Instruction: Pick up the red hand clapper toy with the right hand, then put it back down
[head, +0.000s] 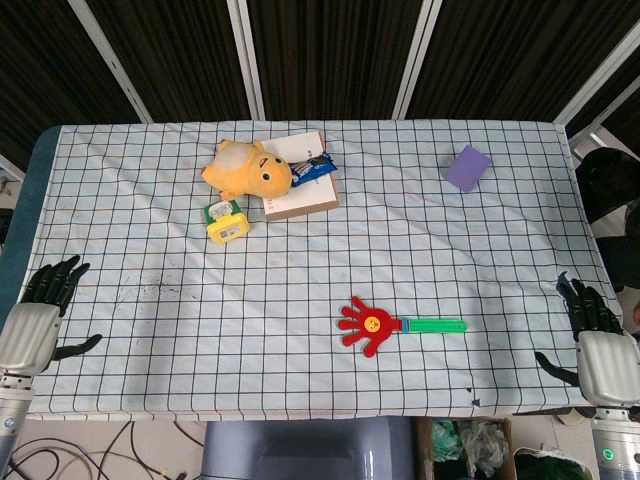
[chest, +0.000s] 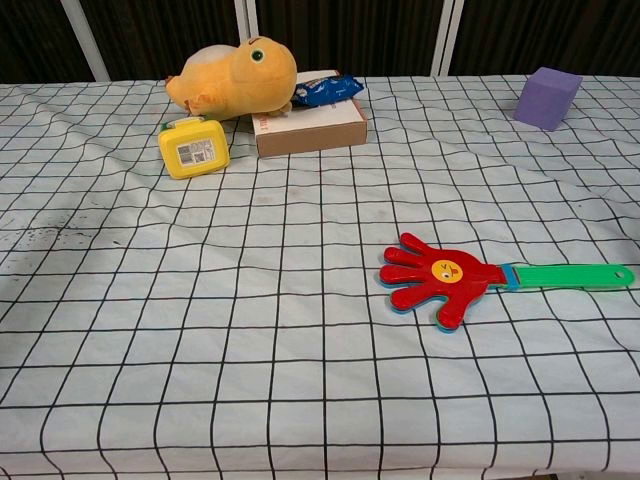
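Bench draped in a white cloth with a black grid, wrinkled in places, faintly smudged near the left side. Behind it, dark panels split by pale slanted bars.

At the far side: yellow plush toy leaning on a flat box, with a blue packet on top of the box, a small yellow container just beside the plush, and a purple block well apart to the right.

Red hand clapper toy flat on the cloth in the near right part of the bench: red open-palm head with a small yellow face at its centre, a blue layer peeking beneath, green handle pointing right with a hole at its end.

Right hand at the bench's right edge, dark fingers spread, holding nothing, well apart from the clapper and to the right of the handle tip. Left hand at the left edge, likewise unclenched and empty. Neither hand visible in the chest view.
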